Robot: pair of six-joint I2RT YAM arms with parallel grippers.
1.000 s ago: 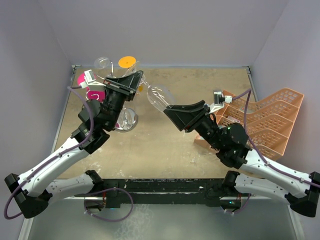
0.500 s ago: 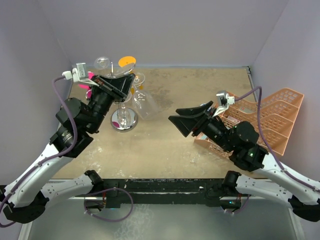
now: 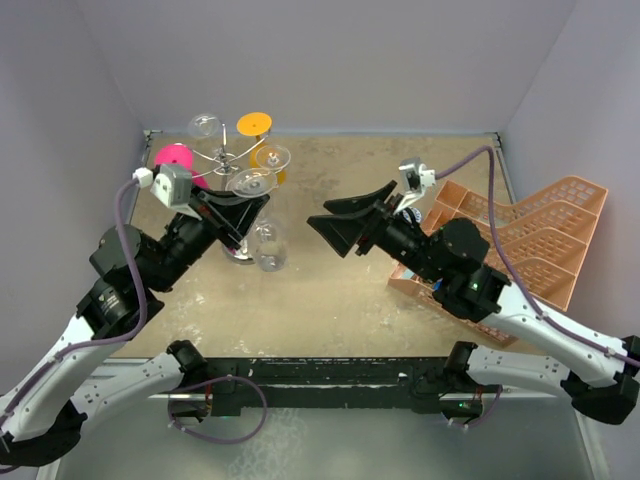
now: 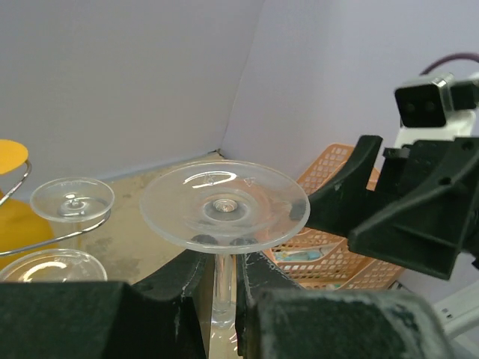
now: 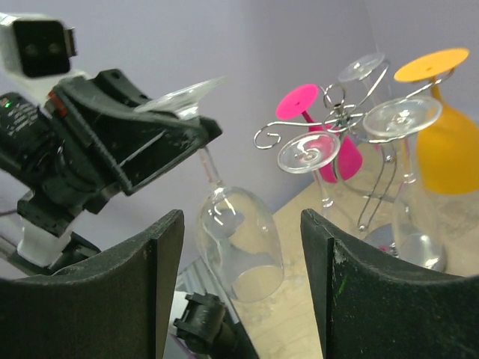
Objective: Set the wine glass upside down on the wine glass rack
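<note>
The clear wine glass point(image 3: 268, 245) hangs upside down, foot point(image 3: 250, 181) on top, just right of the chrome wine glass rack point(image 3: 226, 156). My left gripper point(image 3: 246, 206) is shut on its stem point(image 4: 222, 273) right under the foot point(image 4: 224, 206). The bowl point(image 5: 241, 250) hangs free above the floor. The rack point(image 5: 346, 120) carries a pink glass point(image 5: 329, 153), an orange glass point(image 5: 449, 146) and clear glasses, all upside down. My right gripper point(image 3: 345, 215) is open and empty, facing the glass from the right. Its fingers point(image 5: 161, 292) frame the bowl without touching it.
A peach plastic crate point(image 3: 530, 240) stands at the right, behind my right arm. Lilac walls close in the left, back and right sides. The rack's round base is mostly hidden behind my left gripper.
My left gripper has turned the glass from tilted to foot-up and drawn it nearer, beside the rack. My right gripper, at the bowl a second ago, has opened wider and now faces it.
</note>
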